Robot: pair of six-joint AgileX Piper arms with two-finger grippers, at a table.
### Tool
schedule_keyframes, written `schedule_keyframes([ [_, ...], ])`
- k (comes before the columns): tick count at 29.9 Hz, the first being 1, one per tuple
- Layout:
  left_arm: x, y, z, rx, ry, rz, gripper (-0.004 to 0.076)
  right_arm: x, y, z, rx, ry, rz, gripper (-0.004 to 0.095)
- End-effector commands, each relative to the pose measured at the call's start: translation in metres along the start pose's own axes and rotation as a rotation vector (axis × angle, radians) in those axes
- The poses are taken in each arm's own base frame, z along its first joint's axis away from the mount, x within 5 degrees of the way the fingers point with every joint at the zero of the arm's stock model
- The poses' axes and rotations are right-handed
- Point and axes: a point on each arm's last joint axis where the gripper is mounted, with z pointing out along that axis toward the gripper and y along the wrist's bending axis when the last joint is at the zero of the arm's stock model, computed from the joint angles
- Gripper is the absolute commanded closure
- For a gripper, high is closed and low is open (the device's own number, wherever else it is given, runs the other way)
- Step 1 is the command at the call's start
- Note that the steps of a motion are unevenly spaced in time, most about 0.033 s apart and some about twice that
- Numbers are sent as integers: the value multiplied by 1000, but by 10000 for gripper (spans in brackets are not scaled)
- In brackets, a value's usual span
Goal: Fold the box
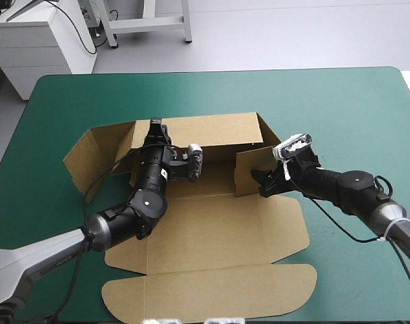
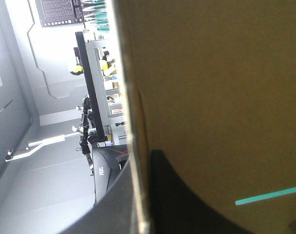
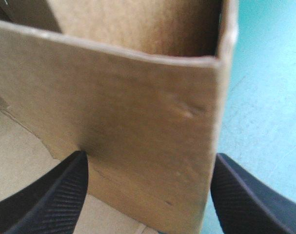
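High view: brown box [image 1: 211, 223] mid-tabletop [image 1: 340, 101], back and right walls raised, lid flat toward the near edge; left tool [image 1: 156, 129] clenched on board at the back-left corner; right tool [image 1: 264, 181] spread astride the right wall; teal-green cover wide around.

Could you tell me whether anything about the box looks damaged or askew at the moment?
On the box, the right flap stands upright while the left flap splays outward; the right flap also shows a small dent.
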Motion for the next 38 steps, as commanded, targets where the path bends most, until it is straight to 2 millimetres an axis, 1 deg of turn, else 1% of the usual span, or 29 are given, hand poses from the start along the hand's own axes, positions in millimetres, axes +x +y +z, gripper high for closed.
schedule_keyframes([
  [1,3,14,-5,-42,-4,-25,732,-14,5,-5,2,-83,-22,261],
  [4,3,14,-5,-41,-5,-25,732,-13,11,2,6,-68,-41,261],
  [8,3,14,-5,-41,-5,-25,732,-10,21,13,92,-33,-76,286],
  [13,3,14,-5,-41,-5,-25,732,-10,28,16,132,-30,-84,301],
  [16,3,14,-5,-41,-5,-25,732,-12,28,15,143,-40,-51,301],
  [21,3,14,-5,-41,-5,-25,732,-23,27,14,147,-76,-56,306],
  [22,3,14,-5,-41,-5,-25,732,-25,27,14,148,-84,-53,328],
  [23,3,14,-5,-41,-5,-25,732,-28,27,14,150,-90,-50,382],
  [25,3,14,-5,-41,-5,-25,732,-29,27,13,152,-95,-32,543],
  [27,3,14,-5,-41,-5,-25,732,-29,27,13,154,-97,-16,807],
  [28,3,14,-5,-41,-5,-25,732,-29,27,13,153,-98,-18,916],
  [38,-3,12,-5,-17,-67,-24,732,-29,28,13,142,-100,-36,928],
])
